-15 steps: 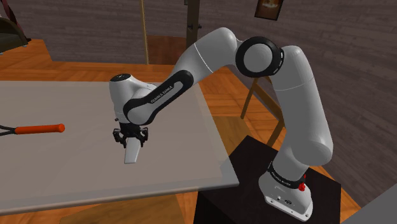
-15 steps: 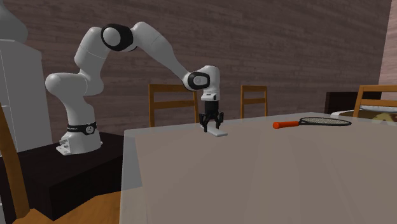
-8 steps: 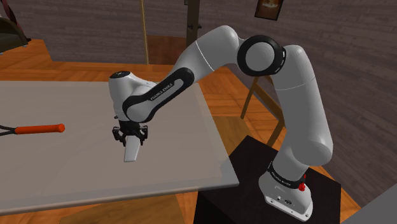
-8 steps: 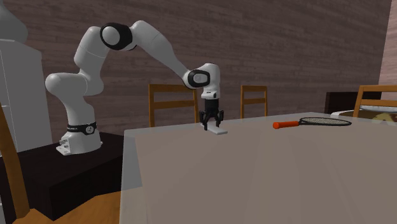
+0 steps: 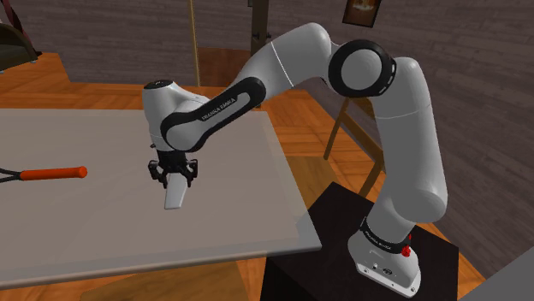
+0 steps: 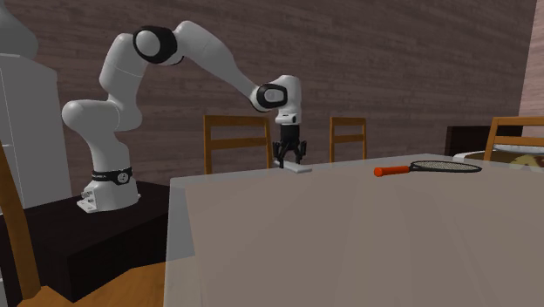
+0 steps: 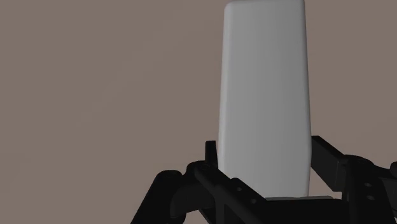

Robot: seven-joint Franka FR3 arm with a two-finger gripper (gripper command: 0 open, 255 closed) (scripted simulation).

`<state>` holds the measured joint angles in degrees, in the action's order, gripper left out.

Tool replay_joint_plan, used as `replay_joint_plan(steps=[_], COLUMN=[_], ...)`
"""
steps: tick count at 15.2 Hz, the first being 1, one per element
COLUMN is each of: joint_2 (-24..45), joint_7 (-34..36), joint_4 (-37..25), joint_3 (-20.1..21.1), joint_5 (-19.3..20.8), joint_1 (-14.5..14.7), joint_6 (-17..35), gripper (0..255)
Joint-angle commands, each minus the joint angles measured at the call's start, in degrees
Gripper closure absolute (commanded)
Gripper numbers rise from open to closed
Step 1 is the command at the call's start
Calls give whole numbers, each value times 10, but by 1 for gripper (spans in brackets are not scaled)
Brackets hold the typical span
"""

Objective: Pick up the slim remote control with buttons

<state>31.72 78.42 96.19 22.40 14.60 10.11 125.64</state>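
We see gripper clamped on the plain white remote. Remote sticks out fwd past its fingertips, w/ table beyond.
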Motion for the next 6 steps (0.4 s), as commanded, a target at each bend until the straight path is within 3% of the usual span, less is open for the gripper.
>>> replay_joint_plan(steps=[1, 6], joint_2=[-7, -19], joint_7=[-3, -7], joint_4=[-6, -13], joint_3=[2, 6], joint_5=[-4, -10], joint_1=[-2, -4], joint_6=[-12, -31], gripper=[255, 255])
